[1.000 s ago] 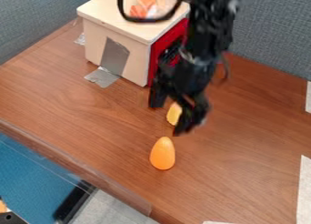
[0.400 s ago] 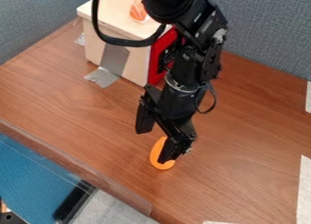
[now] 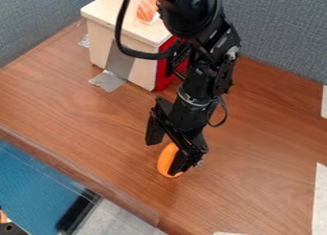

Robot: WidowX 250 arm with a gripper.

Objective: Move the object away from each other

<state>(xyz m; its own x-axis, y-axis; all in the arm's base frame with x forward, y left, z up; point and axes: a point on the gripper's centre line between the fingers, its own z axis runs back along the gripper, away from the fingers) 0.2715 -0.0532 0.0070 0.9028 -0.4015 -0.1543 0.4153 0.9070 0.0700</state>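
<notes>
A black robot gripper (image 3: 163, 158), its fingers parted, hangs at an orange egg (image 3: 167, 155) on the brown table (image 3: 268, 143), one finger overlapping the toy. Lining up on the egg appears to be the step in hand; the next move likely calls for centring the fingers around it before closing.

wooden box (image 3: 140, 71), salmon sushi (image 3: 147, 9), grey tape (image 3: 107, 80)

Looks like a robot lab with office fittings: grey fabric partitions (image 3: 284, 38), wood-grain desk (image 3: 262, 181), black robot arm (image 3: 199, 79), small wooden box (image 3: 98, 45), silver tape (image 3: 107, 80) at box's foot.
</notes>
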